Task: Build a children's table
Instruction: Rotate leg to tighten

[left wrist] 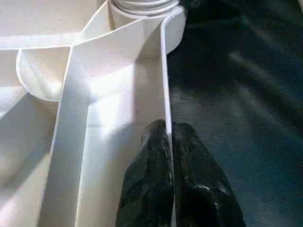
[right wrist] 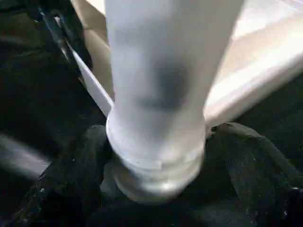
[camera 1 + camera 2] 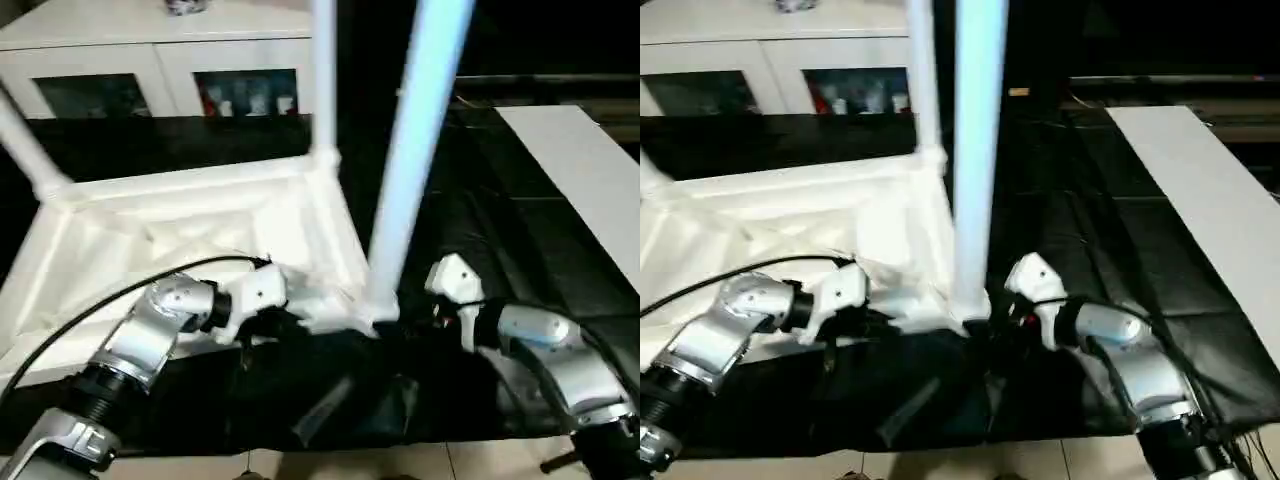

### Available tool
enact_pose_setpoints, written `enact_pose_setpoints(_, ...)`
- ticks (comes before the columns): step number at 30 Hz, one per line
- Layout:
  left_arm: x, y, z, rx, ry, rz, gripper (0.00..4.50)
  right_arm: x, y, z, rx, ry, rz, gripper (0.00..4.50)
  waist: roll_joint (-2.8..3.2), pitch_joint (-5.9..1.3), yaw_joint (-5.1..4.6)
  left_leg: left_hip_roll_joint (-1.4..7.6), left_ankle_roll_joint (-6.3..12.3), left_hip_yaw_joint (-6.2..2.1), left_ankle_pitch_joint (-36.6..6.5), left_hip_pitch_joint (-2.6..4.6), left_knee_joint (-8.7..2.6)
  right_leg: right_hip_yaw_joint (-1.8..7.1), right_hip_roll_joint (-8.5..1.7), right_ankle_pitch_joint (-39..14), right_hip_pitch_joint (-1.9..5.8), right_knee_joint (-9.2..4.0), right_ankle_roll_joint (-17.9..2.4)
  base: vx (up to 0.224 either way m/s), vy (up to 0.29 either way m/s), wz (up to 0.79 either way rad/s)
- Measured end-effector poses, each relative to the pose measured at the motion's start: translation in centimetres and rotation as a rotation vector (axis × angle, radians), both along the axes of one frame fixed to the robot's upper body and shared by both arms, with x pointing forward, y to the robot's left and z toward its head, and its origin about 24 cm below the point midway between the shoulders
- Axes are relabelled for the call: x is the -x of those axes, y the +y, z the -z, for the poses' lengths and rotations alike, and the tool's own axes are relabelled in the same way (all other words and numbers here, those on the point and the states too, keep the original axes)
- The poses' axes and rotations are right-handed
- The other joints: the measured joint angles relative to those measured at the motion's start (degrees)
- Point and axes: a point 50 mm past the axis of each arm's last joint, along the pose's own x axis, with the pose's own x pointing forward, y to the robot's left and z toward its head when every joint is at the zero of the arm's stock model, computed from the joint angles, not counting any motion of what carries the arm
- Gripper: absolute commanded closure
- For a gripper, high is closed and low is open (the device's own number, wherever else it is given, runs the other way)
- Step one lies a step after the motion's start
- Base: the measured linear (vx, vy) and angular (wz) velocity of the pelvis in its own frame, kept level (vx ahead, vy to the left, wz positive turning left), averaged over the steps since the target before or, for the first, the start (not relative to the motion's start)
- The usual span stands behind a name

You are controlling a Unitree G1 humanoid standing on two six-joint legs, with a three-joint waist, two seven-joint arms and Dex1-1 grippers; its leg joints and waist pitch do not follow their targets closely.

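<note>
left wrist view puts you right over the tabletop (image 1: 113, 85): your left gripper (image 1: 169, 130) has its two black fingers (image 1: 149, 179) pinched together on the thin upright rim wall of the tabletop, with the ribbed white underside on one side of the wall and the dark mat (image 1: 236, 94) on the other. just beyond the fingertips along that wall you can see the round corner socket (image 1: 147, 9) with the base of a leg seated in it.

from the head cameras you see the tabletop (image 3: 180, 230) lying upside down on the black mat (image 3: 480, 230), ribs facing up. three legs stand in its corner sockets: the near right leg (image 3: 415, 150), tall and closest to you, the far right leg (image 3: 322, 80) behind it, and the far left leg (image 3: 25, 140) leaning out toward the picture edge. your left arm reaches in across the near edge, its gripper at the rim just beside the near right corner.

your right gripper (image 2: 156, 189) sits at the foot of the near right leg (image 2: 161, 94). its fingers (image 2: 251, 161) stand wide apart on either side of the leg's flared base, and you cannot tell whether they touch it.

behind the mat stands a white cabinet (image 3: 160, 60) with glass doors, and a flat white board (image 3: 590, 170) lies on the mat well off to your right
</note>
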Motion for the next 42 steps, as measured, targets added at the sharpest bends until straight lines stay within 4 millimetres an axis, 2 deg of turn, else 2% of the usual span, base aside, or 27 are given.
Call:
enact_pose_setpoints(4,0.3,-0.3,0.2,0.002,0.023,0.025,4.5,0.2,0.6,0.2,-0.03,0.016,-0.027,0.66,-0.01,0.01,0.14,-0.03,-0.05,0.03,0.01,0.11,0.1,0.13,-0.01,0.01,0.09,0.17,-0.01,0.0,0.0,0.0)
enact_pose_setpoints(5,0.4,-0.4,0.2,0.005,0.027,0.033,4.5,0.2,0.7,0.2,-0.034,0.018,-0.033,0.93,-0.01,0.01,0.21,-0.03,-0.05,0.03,0.01,0.11,0.1,0.13,-0.01,-0.01,0.1,0.18,0.03,0.0,0.0,0.0)
enact_pose_setpoints(9,0.5,-0.5,0.2,0.004,0.029,0.04,4.5,0.4,1.0,0.3,-0.042,0.032,-0.057,1.06,-0.04,0.03,0.32,-0.02,-0.11,0.03,0.06,0.12,0.1,0.13,-0.01,-0.08,0.12,0.25,0.15,0.0,0.0,0.0)
enact_pose_setpoints(10,0.5,-0.5,0.2,0.004,0.029,0.041,4.5,0.4,1.0,0.3,-0.046,0.039,-0.059,1.35,-0.04,0.03,0.3,-0.02,-0.12,0.03,0.07,0.12,0.1,0.13,-0.01,-0.08,0.12,0.25,0.15,0.0,0.0,0.0)
enact_pose_setpoints(15,0.5,-0.5,0.2,0.006,0.033,0.044,4.5,0.5,0.9,0.4,-0.054,0.061,-0.067,1.71,-0.05,0.03,0.34,-0.03,-0.13,0.02,0.08,0.11,0.1,0.13,-0.01,-0.02,0.12,0.26,0.07,0.0,0.0,0.0)
enact_pose_setpoints(21,0.5,-0.5,0.2,0.008,0.034,0.042,4.5,0.5,0.8,0.4,-0.056,0.063,-0.067,1.78,-0.05,0.03,0.38,-0.02,-0.13,0.02,0.08,0.1,0.1,0.12,-0.01,0.08,0.12,0.26,-0.09,0.0,0.0,0.0)
enact_pose_setpoints(23,0.2,-0.6,0.4,0.0,0.002,0.004,4.5,-0.1,1.1,0.7,-0.052,0.049,-0.008,1.78,-0.05,0.03,0.25,-0.02,-0.13,0.02,0.08,0.14,0.1,0.12,0.0,0.06,0.15,0.26,-0.06,0.0,0.0,0.0)
enact_pose_setpoints(26,-1.4,-1.3,0.4,-0.012,-0.066,-0.12,4.5,-2.2,2.0,1.0,-0.056,0.006,0.216,1.79,-0.09,0.01,-0.5,-0.04,-0.22,0.0,0.13,0.24,0.1,0.12,0.0,-0.03,0.18,0.26,0.1,0.0,0.0,0.0)
enact_pose_setpoints(28,-2.0,-2.2,0.7,0.005,-0.077,-0.189,4.5,-3.0,2.3,1.3,-0.081,0.0,0.374,1.8,-0.12,0.0,-0.89,-0.07,-0.22,-0.01,0.14,0.31,0.11,0.13,0.0,-0.04,0.3,0.19,0.11,0.0,0.0,0.0)
enact_pose_setpoints(31,-2.9,-4.1,0.8,0.017,-0.093,-0.28,4.5,-4.2,3.5,1.5,-0.117,0.002,0.616,1.8,-0.14,-0.01,-1.08,-0.14,-0.22,-0.01,0.14,0.32,0.13,0.19,-0.02,-0.05,0.31,0.11,0.12,0.0,0.0,0.0)
enact_pose_setpoints(33,-3.3,-5.2,0.8,0.015,-0.107,-0.321,4.5,-4.9,3.7,1.5,-0.102,-0.013,0.744,1.8,-0.14,-0.02,-1.11,-0.18,-0.21,-0.01,0.14,0.31,0.13,0.19,-0.07,-0.06,0.31,0.07,0.14,0.0,0.0,0.0)
enact_pose_setpoints(36,-3.8,-6.7,0.9,0.02,-0.108,-0.348,4.5,-5.4,4.1,1.6,-0.092,-0.025,0.845,1.8,-0.01,-0.1,-0.96,-0.25,-0.21,-0.01,0.14,0.33,0.12,0.23,-0.09,-0.07,0.4,-0.02,0.16,0.0,0.0,0.0)
enact_pose_setpoints(38,-4.0,-6.9,0.9,0.019,-0.107,-0.354,4.5,-5.7,4.2,1.5,-0.086,-0.033,0.857,1.8,0.04,-0.13,-0.85,-0.25,-0.21,-0.02,0.14,0.3,0.07,0.22,-0.1,-0.07,0.41,-0.09,0.16,0.0,0.0,0.0)
enact_pose_setpoints(39,-4.0,-7.0,0.9,0.021,-0.109,-0.352,4.5,-5.6,4.0,1.6,-0.1,-0.037,0.855,1.24,0.05,-0.14,-0.77,-0.25,-0.21,-0.03,0.14,0.29,0.04,0.22,-0.1,-0.07,0.43,-0.15,0.16,0.0,0.0,0.0)
enact_pose_setpoints(40,-4.0,-7.1,0.9,0.022,-0.112,-0.348,4.5,-5.5,3.8,1.6,-0.11,-0.043,0.852,1.1,0.21,-0.15,-0.69,-0.26,-0.2,-0.03,0.14,0.24,0.03,0.22,-0.1,-0.07,0.42,-0.18,0.16,0.0,0.0,0.0)
enact_pose_setpoints(42,-4.0,-7.0,0.8,0.02,-0.119,-0.35,4.5,-5.1,3.7,1.5,-0.13,-0.048,0.824,1.1,0.31,-0.14,-0.77,-0.25,-0.18,-0.01,0.15,0.16,-0.03,0.24,-0.09,-0.04,0.41,-0.24,0.19,0.0,0.0,0.0)
